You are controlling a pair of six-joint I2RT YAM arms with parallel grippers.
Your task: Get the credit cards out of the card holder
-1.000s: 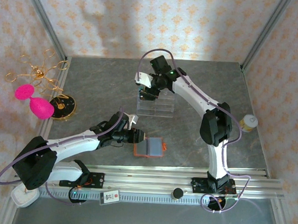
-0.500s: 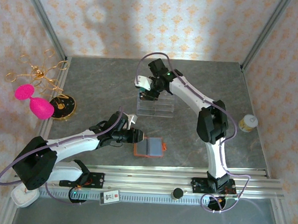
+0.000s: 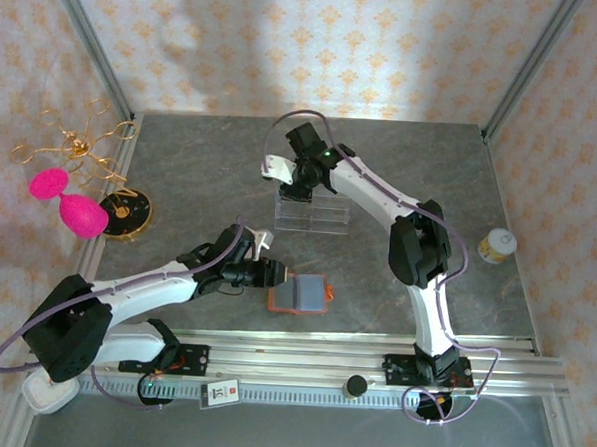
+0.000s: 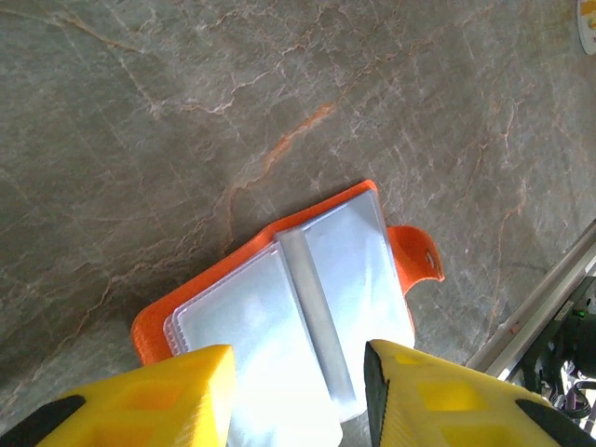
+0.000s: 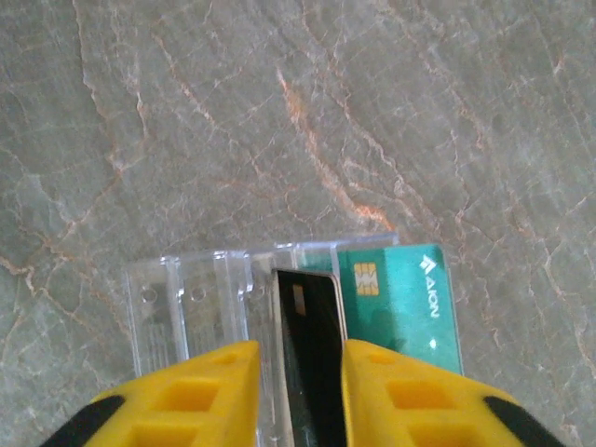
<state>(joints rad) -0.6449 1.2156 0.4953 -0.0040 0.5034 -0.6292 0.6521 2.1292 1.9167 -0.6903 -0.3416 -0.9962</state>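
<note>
1. Orange card holder [image 4: 298, 307] lies open on the table [image 4: 140, 112], pockets looking empty
2. Teal card [image 5: 400, 298] and black card [image 5: 307, 317] stand in the clear rack [image 5: 186, 298]; job looks almost done
3. Right gripper [image 5: 300, 358]: jaws apart around the black card
4. Left gripper [image 4: 298, 358]: jaws apart over the holder

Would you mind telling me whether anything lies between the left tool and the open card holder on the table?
Nothing visible does. The left tool hangs right over the card holder, which lies open with its inside facing up, and no other object sits between them.
</note>
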